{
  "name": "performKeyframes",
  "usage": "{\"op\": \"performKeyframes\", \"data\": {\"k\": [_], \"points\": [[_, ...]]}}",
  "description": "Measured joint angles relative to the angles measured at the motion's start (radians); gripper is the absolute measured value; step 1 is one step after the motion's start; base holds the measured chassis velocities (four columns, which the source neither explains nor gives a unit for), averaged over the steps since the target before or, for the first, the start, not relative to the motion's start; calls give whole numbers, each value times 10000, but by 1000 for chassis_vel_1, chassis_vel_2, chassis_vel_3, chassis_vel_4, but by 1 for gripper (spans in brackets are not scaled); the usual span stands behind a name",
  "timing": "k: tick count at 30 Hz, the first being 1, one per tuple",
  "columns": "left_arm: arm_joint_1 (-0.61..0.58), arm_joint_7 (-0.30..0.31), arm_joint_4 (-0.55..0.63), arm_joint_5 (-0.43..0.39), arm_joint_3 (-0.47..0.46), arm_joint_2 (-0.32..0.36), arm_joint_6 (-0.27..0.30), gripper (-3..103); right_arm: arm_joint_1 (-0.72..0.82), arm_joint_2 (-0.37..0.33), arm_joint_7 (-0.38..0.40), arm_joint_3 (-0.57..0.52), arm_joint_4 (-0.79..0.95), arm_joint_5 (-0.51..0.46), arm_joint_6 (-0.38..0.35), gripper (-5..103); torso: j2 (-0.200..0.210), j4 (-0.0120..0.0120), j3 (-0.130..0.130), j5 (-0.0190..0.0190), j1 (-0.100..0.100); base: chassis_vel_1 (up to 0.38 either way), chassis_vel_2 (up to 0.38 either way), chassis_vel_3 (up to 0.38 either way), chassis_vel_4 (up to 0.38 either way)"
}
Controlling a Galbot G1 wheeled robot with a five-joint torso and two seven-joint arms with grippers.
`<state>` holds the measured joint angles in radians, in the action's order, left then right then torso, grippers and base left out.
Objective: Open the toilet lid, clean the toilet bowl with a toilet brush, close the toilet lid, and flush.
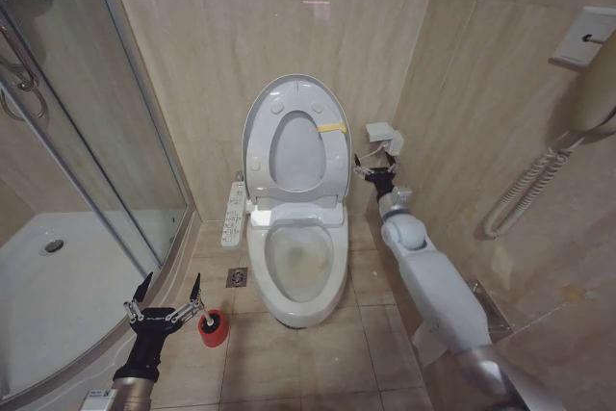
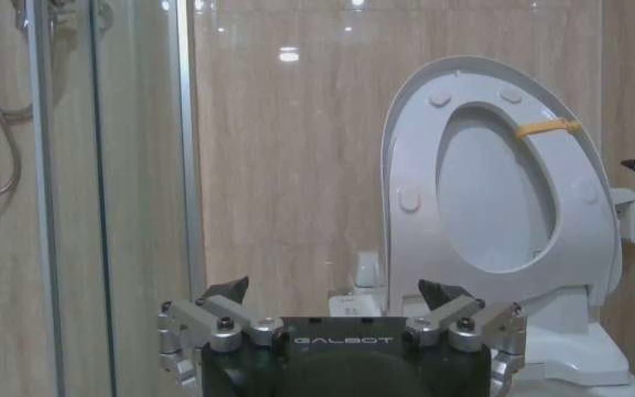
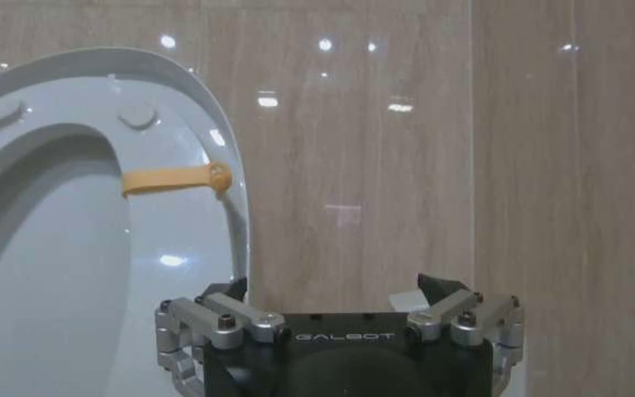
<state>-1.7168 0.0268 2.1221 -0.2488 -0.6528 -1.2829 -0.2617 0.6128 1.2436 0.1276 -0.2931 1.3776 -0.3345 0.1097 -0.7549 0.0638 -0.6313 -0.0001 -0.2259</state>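
Beige tiled walls and floor close in this small bathroom, with a glass shower stall (image 1: 87,141) on the robot's left and the toilet against the back wall. The toilet lid (image 1: 294,137) stands upright against the wall, the seat with its yellow tag (image 1: 331,128) raised with it, so the stained toilet bowl (image 1: 298,262) lies open. The right tool (image 1: 371,166) hangs just beside the raised lid's edge, fingers spread and holding nothing. The left tool (image 1: 166,303) is low over the floor near the shower curb, fingers spread wide and empty, with the red holder (image 1: 214,329) of the toilet brush (image 1: 207,315) just beside its right fingertip; the thin handle is hard to make out. Opening looks done, and the step in hand appears to be taking the brush. To do it well, the left tool should centre over the handle rather than the holder, come down straight, and pinch the stick high enough that the bristles lift clear without dragging the light holder along or tipping it. The right arm would best pull clear of the lid without nudging it forward.
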Motion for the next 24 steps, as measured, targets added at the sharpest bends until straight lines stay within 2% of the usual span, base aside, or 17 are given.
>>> {"op": "performKeyframes", "data": {"k": [11, 16, 24], "points": [[-1, -2, 0, 0, 1, 0, 0, 100, 2075, -253, 282, -485, 1362, 180, 17, 100, 0, 1, 0, 3, 0, 0, 0, 0, 0], [0, 0, 0, 0, 0, 0, 0, 100, 3345, -205, 409, -899, 2171, 161, -24, 100, 0, 1, 0, 2, 0, 0, 0, 0, 0], [0, 0, 0, 0, 0, 0, 0, 100, 4524, -81, 504, -1543, 3326, 189, -64, 100, 0, 1, 1, 0, 0, 0, 0, 0, 0]]}}
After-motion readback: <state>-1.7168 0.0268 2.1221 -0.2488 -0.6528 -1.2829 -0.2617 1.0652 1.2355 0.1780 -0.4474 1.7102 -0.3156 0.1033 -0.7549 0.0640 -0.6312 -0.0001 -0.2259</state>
